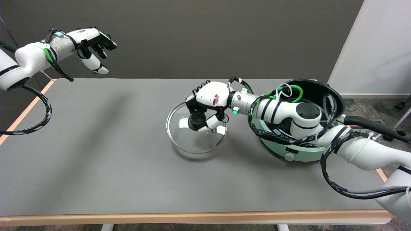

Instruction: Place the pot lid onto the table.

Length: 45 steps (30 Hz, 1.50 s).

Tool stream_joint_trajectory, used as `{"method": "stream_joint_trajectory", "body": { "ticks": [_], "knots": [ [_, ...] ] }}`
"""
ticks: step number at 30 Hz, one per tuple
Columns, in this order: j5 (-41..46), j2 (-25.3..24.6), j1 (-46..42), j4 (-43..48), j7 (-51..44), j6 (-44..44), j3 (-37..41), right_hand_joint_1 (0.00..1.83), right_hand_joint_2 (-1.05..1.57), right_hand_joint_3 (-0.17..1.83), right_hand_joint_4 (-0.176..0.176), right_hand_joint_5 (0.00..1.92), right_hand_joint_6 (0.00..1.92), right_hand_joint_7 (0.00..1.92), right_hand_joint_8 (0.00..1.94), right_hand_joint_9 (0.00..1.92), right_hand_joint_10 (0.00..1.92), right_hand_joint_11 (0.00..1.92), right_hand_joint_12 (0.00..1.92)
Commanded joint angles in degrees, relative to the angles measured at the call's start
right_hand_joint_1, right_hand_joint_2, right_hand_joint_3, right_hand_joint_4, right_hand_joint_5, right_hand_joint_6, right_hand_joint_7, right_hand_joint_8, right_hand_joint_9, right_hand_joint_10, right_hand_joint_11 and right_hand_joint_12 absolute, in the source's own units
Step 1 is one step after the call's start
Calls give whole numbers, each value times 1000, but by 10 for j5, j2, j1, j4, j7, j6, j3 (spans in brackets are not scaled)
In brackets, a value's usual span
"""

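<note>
My right hand [205, 110] grips the black knob of the glass pot lid [196, 128], low over the grey worktop [96, 154], left of the pot [298, 128]. I should lower it level, then release gently.

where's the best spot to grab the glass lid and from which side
By the black knob at the centre of the lid, coming down from above. The lid is a wide, shallow glass dome with a thin rim, so the raised knob is the only graspable part. The right hand already holds it there.
</note>
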Motion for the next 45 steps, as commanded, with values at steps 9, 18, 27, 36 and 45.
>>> {"method": "stream_joint_trajectory", "body": {
  "ticks": [9,18,27,36,45],
  "knots": [
    [11,-26,-6,-42,-2,0,-35,1227,1013,318,-114,747,1281,1024,1117,934,1008,684,1242],
    [-8,-32,-4,-63,-3,-2,-35,1226,1014,316,-112,747,1282,1024,1115,934,1005,684,1240],
    [-27,-37,3,-71,-3,-8,-32,1226,1016,313,-112,747,1283,1024,1114,936,1005,683,1238],
    [-39,-37,9,-70,-11,-4,-13,898,712,856,176,721,640,917,534,875,809,620,1265],
    [-39,-28,13,-50,-10,11,24,885,500,946,118,546,248,674,214,635,474,503,1188]
  ]
}}
